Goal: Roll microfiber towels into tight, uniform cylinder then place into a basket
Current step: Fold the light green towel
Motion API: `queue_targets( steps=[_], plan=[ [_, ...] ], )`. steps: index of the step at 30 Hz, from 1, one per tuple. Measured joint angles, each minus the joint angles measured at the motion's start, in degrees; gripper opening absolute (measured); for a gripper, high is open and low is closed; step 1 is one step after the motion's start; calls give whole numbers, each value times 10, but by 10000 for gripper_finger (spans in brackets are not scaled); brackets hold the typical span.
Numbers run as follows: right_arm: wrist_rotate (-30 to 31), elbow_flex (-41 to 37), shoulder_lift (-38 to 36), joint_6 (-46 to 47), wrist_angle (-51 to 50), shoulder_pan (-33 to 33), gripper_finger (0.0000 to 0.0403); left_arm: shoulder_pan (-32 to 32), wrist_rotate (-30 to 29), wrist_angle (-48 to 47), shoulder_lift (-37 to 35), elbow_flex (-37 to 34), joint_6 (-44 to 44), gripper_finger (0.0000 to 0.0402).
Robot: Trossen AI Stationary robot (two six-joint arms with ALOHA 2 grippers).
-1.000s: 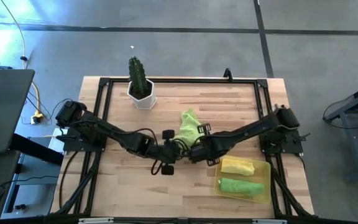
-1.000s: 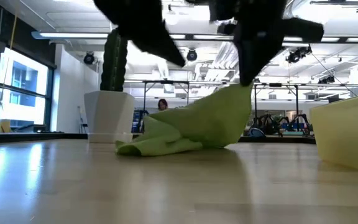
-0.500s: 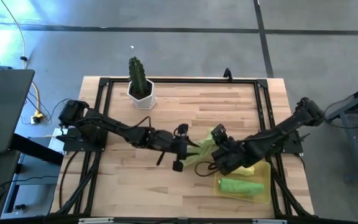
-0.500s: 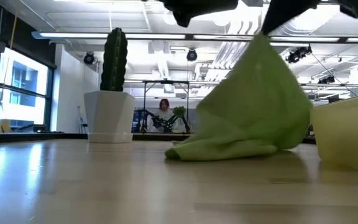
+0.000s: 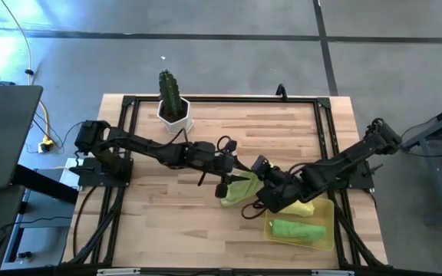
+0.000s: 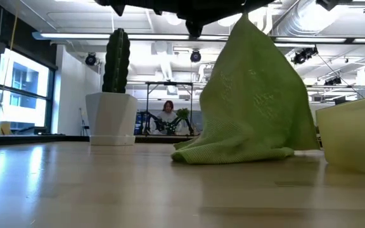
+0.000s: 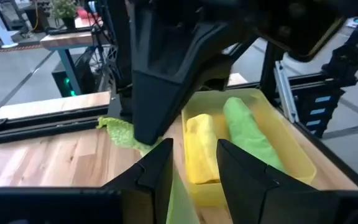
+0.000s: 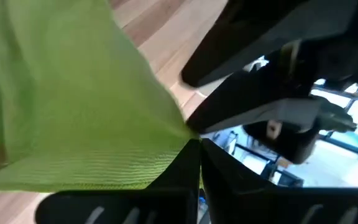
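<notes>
A lime green towel (image 5: 235,192) stands like a tent at the table's middle, left of the basket (image 5: 330,208). Its peak is raised and its lower edge (image 6: 233,154) lies on the wood. My right gripper (image 5: 254,178), reaching in from the right, is shut on that peak. My left gripper (image 5: 235,173) comes from the left, nearly level and open. Its fingers (image 7: 160,171) stand close to the right gripper, with pale green cloth (image 7: 180,198) showing between them. In the basket lie a rolled yellow towel (image 5: 304,207) and a rolled green towel (image 5: 298,228). My right gripper pinches the towel's raised peak (image 8: 180,132) between its two shut fingers, coming slanting down from the right. The cloth hangs below the fingers as a spread cone, its bottom edge resting on the table. Whether my left gripper touches the towel, I cannot tell.
A white hexagonal pot with a cactus (image 5: 173,113) stands at the far left of the table. A dark frame rail (image 5: 221,100) runs round the table's edge. Bare wood lies to the near left (image 5: 167,230).
My right gripper has risen and rolled, drawing the green towel almost straight up. Its held part has gone up into a tall tent while the lower edge drags on the wood. My left gripper has followed toward the right, tipping up toward level.
</notes>
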Motion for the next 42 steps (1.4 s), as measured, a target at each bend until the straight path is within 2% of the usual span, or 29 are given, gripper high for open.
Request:
queue_targets(
  steps=[9,15,18,24,26,31,39,42],
  plan=[
    [50,1,-1,-74,42,-5,0,5,-4,-75,0,0,4,115],
    [53,1,-19,-35,36,-10,0,-13,-11,-107,-1,0,-3,115],
    [38,1,-30,1,34,-11,0,-29,-61,-98,-8,0,27,115],
    [-68,1,-40,97,4,-10,0,-46,-200,-87,-21,0,73,115],
    [-78,1,-40,109,4,-10,0,-46,-217,-80,-20,0,74,115],
    [-63,1,-40,105,19,-11,0,-37,-114,-78,-14,-1,58,115],
    [-67,1,-40,70,59,-10,0,-37,-120,-71,-11,0,54,115],
    [-64,1,-40,54,59,-10,0,-37,-88,-75,-11,0,54,115]
  ],
)
